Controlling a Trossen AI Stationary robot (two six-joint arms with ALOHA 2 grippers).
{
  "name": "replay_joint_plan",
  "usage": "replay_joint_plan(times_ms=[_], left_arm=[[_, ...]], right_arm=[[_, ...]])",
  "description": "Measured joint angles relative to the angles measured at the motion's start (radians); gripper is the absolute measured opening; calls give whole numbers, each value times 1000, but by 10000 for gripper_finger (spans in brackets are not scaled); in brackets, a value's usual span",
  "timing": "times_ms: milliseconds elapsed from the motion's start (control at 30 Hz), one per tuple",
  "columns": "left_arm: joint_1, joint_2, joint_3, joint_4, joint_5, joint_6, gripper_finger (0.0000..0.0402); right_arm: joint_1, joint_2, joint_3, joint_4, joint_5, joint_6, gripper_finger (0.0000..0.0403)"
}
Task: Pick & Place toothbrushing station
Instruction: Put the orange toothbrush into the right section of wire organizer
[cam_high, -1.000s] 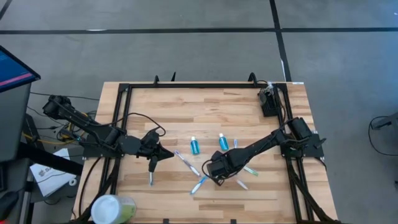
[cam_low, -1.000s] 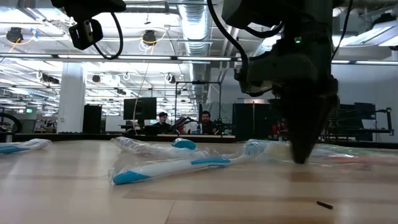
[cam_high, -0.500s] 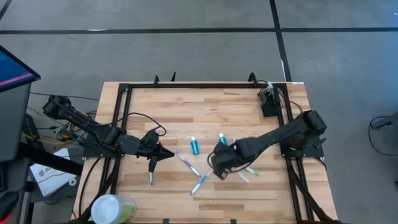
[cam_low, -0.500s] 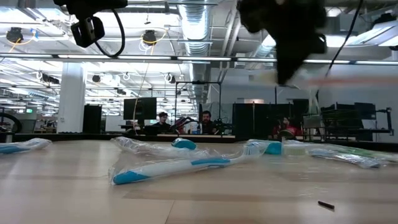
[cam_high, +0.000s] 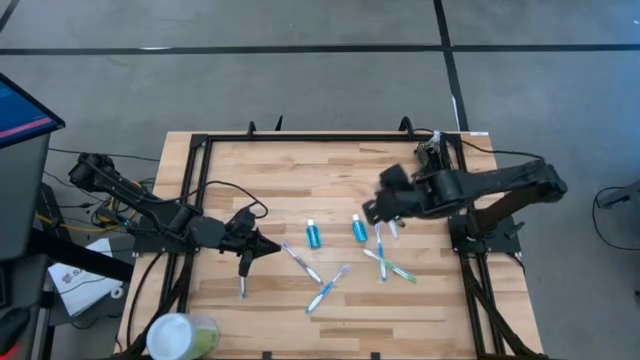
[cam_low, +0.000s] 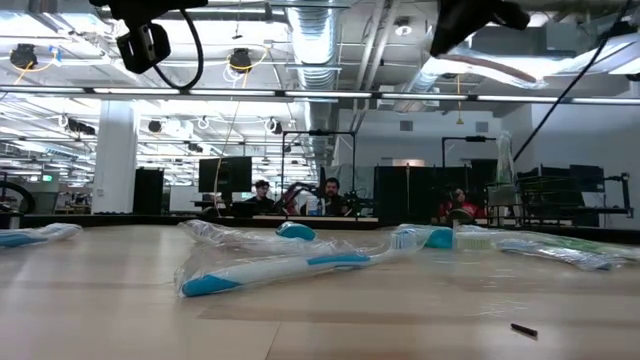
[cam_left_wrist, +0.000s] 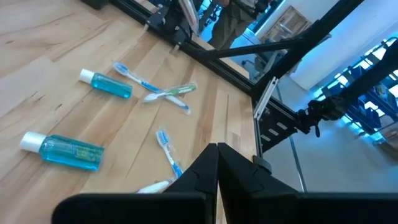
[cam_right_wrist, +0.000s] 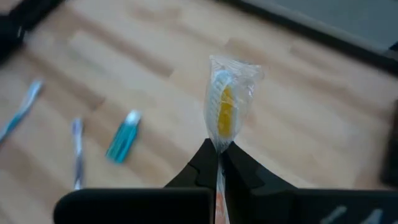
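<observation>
The right pincer (cam_right_wrist: 219, 152) is pinched tight on a wrapped toothbrush (cam_right_wrist: 226, 111) with a yellow head, and the brush sticks up from between the two tips. A second ago this pincer was low on the table (cam_high: 280, 170), down among the loose toothbrushes near the middle. Now it has swung up and toward the far right corner, and it hangs in the air (cam_high: 383, 196) above the wood. In the low view it has gone from touching the table to being up near the ceiling lights.

The left pincer (cam_left_wrist: 217, 149) is closed with nothing in it. It has not moved, and it waits over the left side of the table (cam_high: 246, 250).

The toothbrushing station (cam_high: 432, 163) is a small black holder in the far right corner of the table, right beside the black frame rail. It sits near the right pincer, a bit farther toward that corner, and they are apart. It looks partly hidden by the arm, so its shape is hard to make out.

On the wood below lie two little blue bottles (cam_high: 313, 234) and several wrapped toothbrushes (cam_high: 327, 290).
</observation>
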Motion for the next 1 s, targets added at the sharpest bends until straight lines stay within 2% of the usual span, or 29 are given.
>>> replay_joint_plan(times_ms=[533,800,1000], left_arm=[[19,0,0,48,-54,2,2],[46,0,0,60,-57,1,2],[60,0,0,67,-57,-2,2]], right_arm=[[-175,-145,0,-183,260,-9,0],[-327,-211,0,-223,418,-29,0],[-412,-251,-50,-274,546,92,0]])
